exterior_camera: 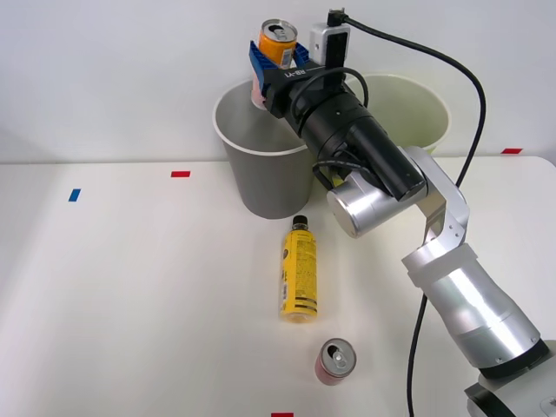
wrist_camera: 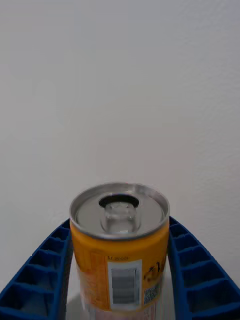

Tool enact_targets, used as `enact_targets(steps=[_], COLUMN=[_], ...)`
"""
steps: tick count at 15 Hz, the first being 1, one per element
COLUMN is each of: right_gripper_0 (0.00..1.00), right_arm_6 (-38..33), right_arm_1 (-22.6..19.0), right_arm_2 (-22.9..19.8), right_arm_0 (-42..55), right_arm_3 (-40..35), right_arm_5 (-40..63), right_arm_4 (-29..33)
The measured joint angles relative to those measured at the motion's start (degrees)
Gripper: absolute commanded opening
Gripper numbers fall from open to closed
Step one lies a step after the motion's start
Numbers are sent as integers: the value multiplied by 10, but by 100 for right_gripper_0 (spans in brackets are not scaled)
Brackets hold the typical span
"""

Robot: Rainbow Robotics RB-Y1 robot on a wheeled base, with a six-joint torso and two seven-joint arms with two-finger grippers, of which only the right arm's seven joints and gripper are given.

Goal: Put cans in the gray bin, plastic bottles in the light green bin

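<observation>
The right gripper is up high over the gray bin, and its blue fingers are opening to let go of the orange can. The can stands straight up, silver top showing, right above the open mouth of the gray bin. In the right wrist view the orange can sits between the two ribbed blue fingers — one on each side — with a plain white wall behind it. You can see a barcode on the can's side there. The light green bin stands just beside the gray one, toward the robot's right, partly behind the arm. Both bins sit at the far side of the white table. The yellow bottle lies flat on the table in front of the gray bin, with its black cap pointing at the bin. The pink can stands upright on the table closer to the robot, near the bottom end of the bottle but not touching it. Small red and blue tape marks are stuck here and there on the table.
</observation>
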Motion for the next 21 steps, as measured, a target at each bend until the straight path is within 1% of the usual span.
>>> enact_targets(steps=[5,7,13,17,21], right_gripper_0=[100,100,100,100,100], right_arm_6=[1,3,4,0,-7], right_arm_1=[-1,-13,-66,-113,-154], right_arm_2=[2,2,2,-7,-22], right_arm_0=[3,24,151,233,355], right_arm_3=[-2,-23,-155,-230,-327], right_arm_5=[-2,-6,-6,-7,-7], right_arm_4=[13,26,57,60,54])
